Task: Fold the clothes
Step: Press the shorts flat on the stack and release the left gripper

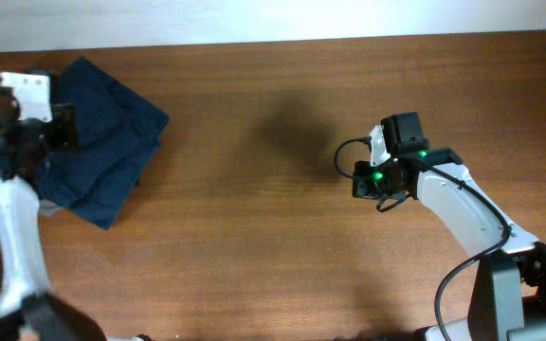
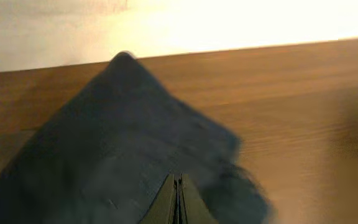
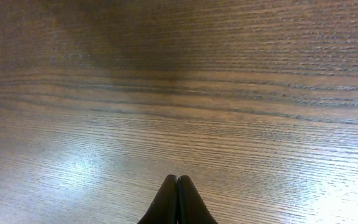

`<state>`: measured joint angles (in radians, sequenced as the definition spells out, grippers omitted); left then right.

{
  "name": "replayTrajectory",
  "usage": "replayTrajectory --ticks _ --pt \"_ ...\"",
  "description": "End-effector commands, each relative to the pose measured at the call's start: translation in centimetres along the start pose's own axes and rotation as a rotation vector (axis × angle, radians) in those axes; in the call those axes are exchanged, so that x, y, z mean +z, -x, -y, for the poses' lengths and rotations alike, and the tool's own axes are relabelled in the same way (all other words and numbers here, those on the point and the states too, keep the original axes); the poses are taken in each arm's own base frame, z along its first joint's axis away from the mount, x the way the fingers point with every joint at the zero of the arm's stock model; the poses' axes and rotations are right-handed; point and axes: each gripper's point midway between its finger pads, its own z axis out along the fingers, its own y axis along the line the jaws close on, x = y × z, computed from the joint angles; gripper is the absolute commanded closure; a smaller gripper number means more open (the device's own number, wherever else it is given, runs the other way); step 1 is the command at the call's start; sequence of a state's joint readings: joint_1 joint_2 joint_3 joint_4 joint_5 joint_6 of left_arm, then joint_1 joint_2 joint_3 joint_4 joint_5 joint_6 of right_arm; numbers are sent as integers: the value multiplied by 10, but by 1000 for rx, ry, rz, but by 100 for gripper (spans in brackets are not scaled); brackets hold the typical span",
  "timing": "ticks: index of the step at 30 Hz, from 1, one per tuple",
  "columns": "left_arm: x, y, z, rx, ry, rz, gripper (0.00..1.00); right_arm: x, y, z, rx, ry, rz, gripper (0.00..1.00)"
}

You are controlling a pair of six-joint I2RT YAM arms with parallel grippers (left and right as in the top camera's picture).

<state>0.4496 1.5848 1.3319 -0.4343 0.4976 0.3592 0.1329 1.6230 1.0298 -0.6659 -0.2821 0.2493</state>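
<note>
The shorts (image 1: 107, 156) lay bunched, partly folded, at the left end of the counter (image 1: 282, 246). The left gripper (image 2: 179, 180) was pressed together over the cloth, and the right gripper (image 3: 177, 180) was pressed together above bare wood. The shorts looked soft, light and floppy, and would be best pinched at a corner.

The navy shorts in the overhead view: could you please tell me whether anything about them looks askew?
Yes. The shorts lie folded at the far left of the table, turned diagonally to its edges, and the layers do not line up: one edge steps out past the other on the right side. Nothing looks damaged.
</note>
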Motion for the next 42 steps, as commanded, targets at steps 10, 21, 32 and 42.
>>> replayTrajectory --ticks 10,21,32,42 --pt "160 -230 -95 -113 213 -456 93 -2 -12 -11 1 59 -47 96" --pt "138 -168 -95 -204 186 -384 86 -4 -17 -13 3 72 -65 96" --pt "-49 76 4 -28 39 4 19 -86 25 -47 -154 126 213 94" --pt "-177 60 109 27 -4 -36 1 -193 31 -80 -332 172 534 36"
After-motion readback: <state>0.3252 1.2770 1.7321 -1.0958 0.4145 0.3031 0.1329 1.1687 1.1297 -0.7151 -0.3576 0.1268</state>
